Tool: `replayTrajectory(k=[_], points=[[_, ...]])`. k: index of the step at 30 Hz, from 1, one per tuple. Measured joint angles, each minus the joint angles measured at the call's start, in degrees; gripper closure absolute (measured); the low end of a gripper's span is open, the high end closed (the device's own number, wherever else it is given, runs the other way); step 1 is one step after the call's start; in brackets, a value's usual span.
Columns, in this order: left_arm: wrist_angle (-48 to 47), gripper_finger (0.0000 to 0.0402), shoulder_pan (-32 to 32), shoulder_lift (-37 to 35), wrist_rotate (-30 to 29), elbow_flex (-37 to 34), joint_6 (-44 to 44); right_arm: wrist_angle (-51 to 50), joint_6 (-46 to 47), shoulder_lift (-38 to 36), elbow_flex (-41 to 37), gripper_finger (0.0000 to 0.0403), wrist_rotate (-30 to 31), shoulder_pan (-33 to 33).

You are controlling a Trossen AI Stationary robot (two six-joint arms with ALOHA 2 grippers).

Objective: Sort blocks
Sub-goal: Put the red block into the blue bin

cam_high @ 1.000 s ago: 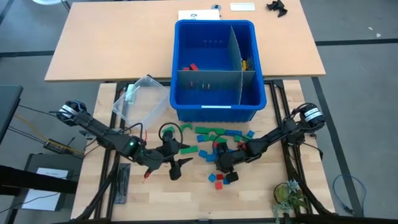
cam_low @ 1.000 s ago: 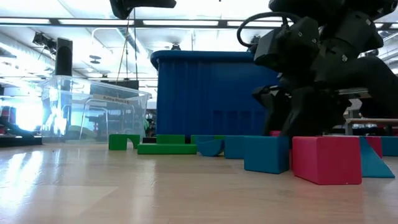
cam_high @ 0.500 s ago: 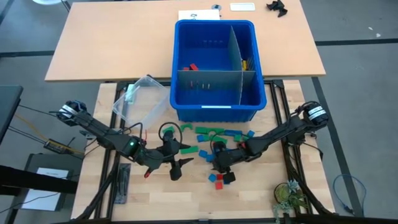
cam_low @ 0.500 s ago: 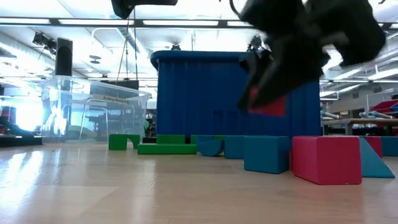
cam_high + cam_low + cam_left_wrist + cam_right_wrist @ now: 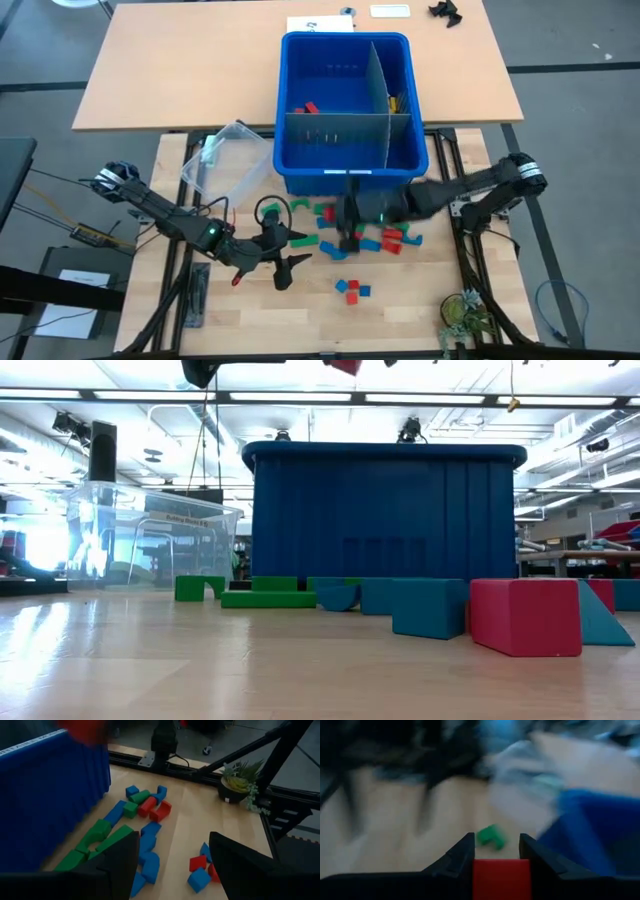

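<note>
The right gripper (image 5: 496, 851) is up off the desk (image 5: 420, 305), just in front of the blue bin (image 5: 347, 180), and its fingers (image 5: 461, 856) are clamped on a red block (image 5: 500, 879); from the wrist you see the red face wedged flat between the two dark fingers, with a blurred green block (image 5: 490, 836) on the wood beyond. From table height that same red block shows only as a sliver at the very top edge, above the bin's rim.

The left gripper (image 5: 284, 258) sits high over the desk to the left of the scattered pile, apart from any block; its fingers (image 5: 120, 862) stand spread and hold nothing; past them lie green, blue and red blocks (image 5: 352, 222) strewn along the front wall of the bin.

The blocks on the desk lie in a loose band just in front of the bin, greens mostly to the left, blues and reds to the right; a small cluster of red and blue ones (image 5: 351, 289) sits apart, nearer the desk's front edge. A few blocks, a red one (image 5: 311, 106) among them, already lie inside the bin's compartments; which colours go where I can't make out fully.

A clear tub (image 5: 228, 160) stands upright at the bin's left side.
</note>
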Motion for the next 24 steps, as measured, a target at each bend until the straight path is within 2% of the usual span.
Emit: replayTrajectory(k=[6,14,22,24], points=[[0.2,0.0154,0.0,0.0,0.0,0.0,0.0,3.0,-5.7,-1.4,3.4,0.0276,2.4,-15.5],[0.3,0.0154,0.0,0.0,0.0,0.0,0.0,11.6,-6.2,3.1,3.4,0.0276,-2.2,-37.1],[0.4,0.0154,0.0,0.0,0.0,0.0,0.0,17.1,-6.2,7.9,3.4,0.0276,-4.5,-47.5],[0.4,0.0154,0.0,0.0,0.0,0.0,0.0,19.7,-5.5,8.8,3.4,0.0258,-4.7,-48.8]])
